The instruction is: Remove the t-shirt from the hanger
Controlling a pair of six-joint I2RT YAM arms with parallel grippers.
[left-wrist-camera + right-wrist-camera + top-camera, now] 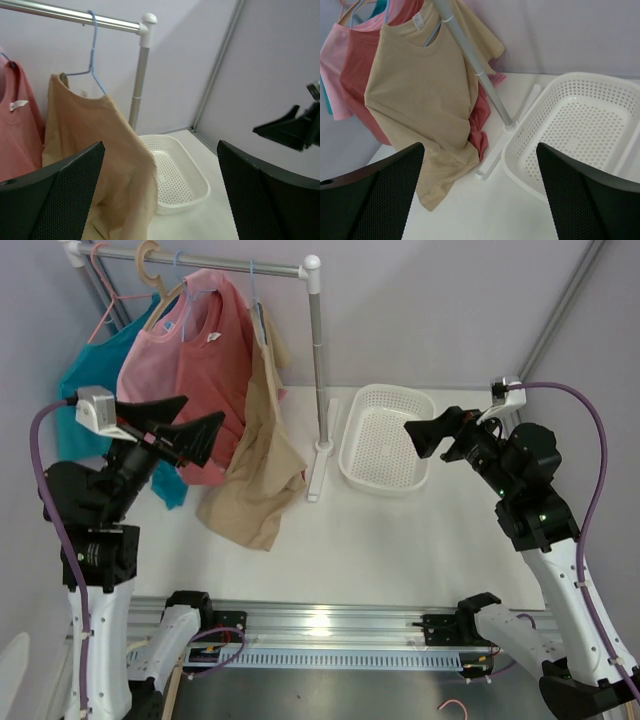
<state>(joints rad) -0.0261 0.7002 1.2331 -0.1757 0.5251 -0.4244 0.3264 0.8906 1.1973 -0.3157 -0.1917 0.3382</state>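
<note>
My left claw (197, 420) hangs with its fingers spread wide and nothing between them, raised off the bench (400, 550) toward the far left corner, just in front of the hanging clothes. I judge it is held wide so it can close over a fold of cloth. My right claw (420, 435) is likewise spread and empty, poised above the right half of the bench beside the white basket (349, 435), which sits by the far edge. I take the basket to be there to receive the garment.

Several shirts hang from the rail (230, 262) at that far left corner. The tan t-shirt (255, 465) is the outermost, next to the upright post (318, 360), on a blue hanger (91, 55). Both wrist views face it, so I take it as the one to free. Its hem droops onto the bench and one shoulder looks partly slipped. A red shirt (215, 360) presses against it on the left, so my grip should stay on tan cloth alone. Nothing is grasped yet, and the job looks to be at its very start.
</note>
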